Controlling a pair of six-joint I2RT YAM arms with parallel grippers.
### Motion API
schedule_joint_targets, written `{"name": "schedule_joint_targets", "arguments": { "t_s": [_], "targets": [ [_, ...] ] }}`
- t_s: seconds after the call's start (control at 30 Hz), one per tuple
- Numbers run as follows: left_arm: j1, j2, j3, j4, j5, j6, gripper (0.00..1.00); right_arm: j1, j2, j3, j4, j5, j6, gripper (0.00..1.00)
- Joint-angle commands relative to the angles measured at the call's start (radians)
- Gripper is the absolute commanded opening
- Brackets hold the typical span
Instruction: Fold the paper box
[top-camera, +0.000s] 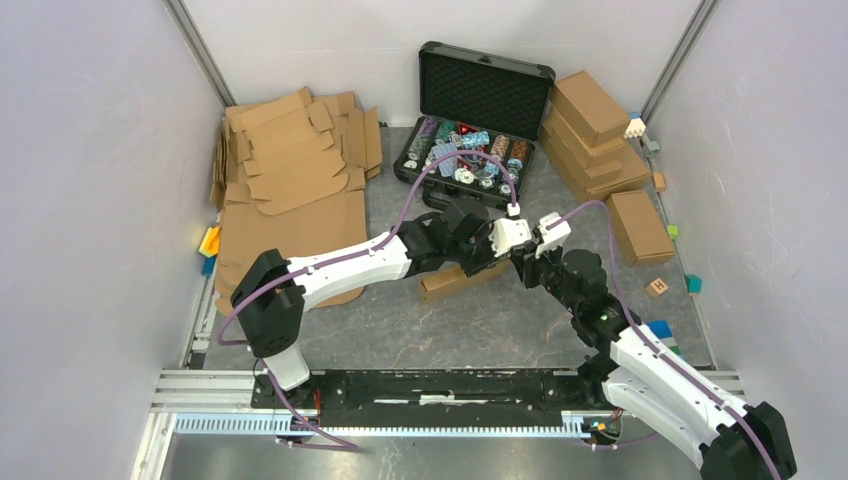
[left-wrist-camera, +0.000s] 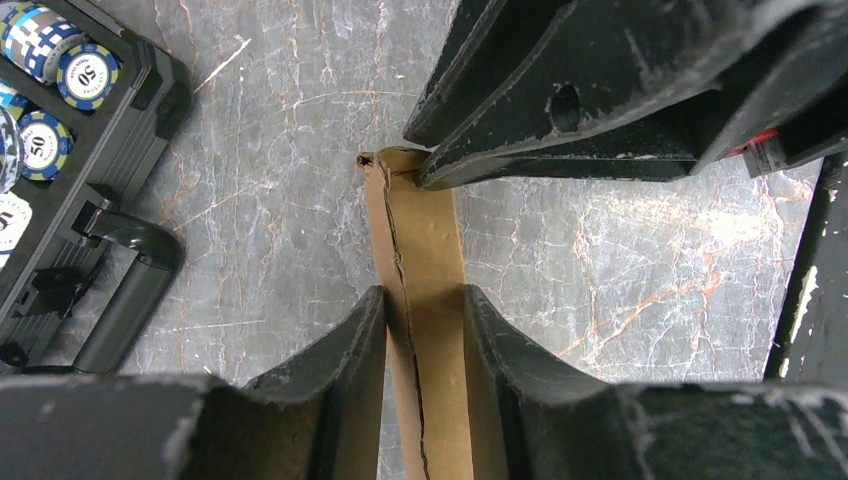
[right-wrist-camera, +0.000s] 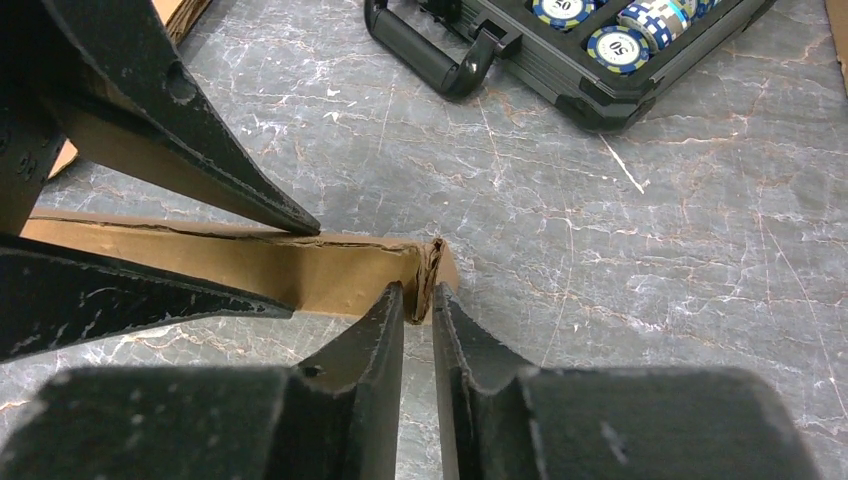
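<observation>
**Walls (top-camera: 90, 200) and bench (top-camera: 400, 335): both arms meet at centre**

Pale, plain panels close the space on three sides. The bench top is grey stone-patterned sheet with light veins, and a black rail (top-camera: 450, 388) along its near edge carries the arm bases.

A heap of flat cardboard blanks (top-camera: 295, 165) lies at the back left. Finished brown boxes (top-camera: 595, 130) are stacked at the back right. Between them an open black case (top-camera: 485, 90) holds poker chips.

The paper box (top-camera: 455, 280) lies mid-bench, just in front of the case, showing as a narrow brown strip. The left end effector (left-wrist-camera: 422, 300) straddles it, one finger pressed against each face. The right end effector (right-wrist-camera: 417, 295) is nearly closed, pinching the strip's end corner.

Small coloured blocks (top-camera: 694, 283) sit along the side edges.
</observation>
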Motion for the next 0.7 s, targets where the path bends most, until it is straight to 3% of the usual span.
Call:
{"name": "schedule_joint_targets", "arguments": {
  "t_s": [0.0, 0.57, 0.67],
  "targets": [
    [0.006, 0.050, 0.000, -0.099, -0.040, 0.014, 0.32, 0.003, 0.000, 0.050, 0.032, 0.012, -0.019, 0.22],
    [0.007, 0.045, 0.003, -0.100, -0.030, 0.011, 0.32, 0.003, 0.053, 0.080, 0.046, 0.001, -0.023, 0.00],
    [0.006, 0.046, 0.006, -0.100, -0.023, 0.009, 0.32, 0.003, 0.054, 0.078, 0.039, 0.001, -0.029, 0.00]
  ]
}}
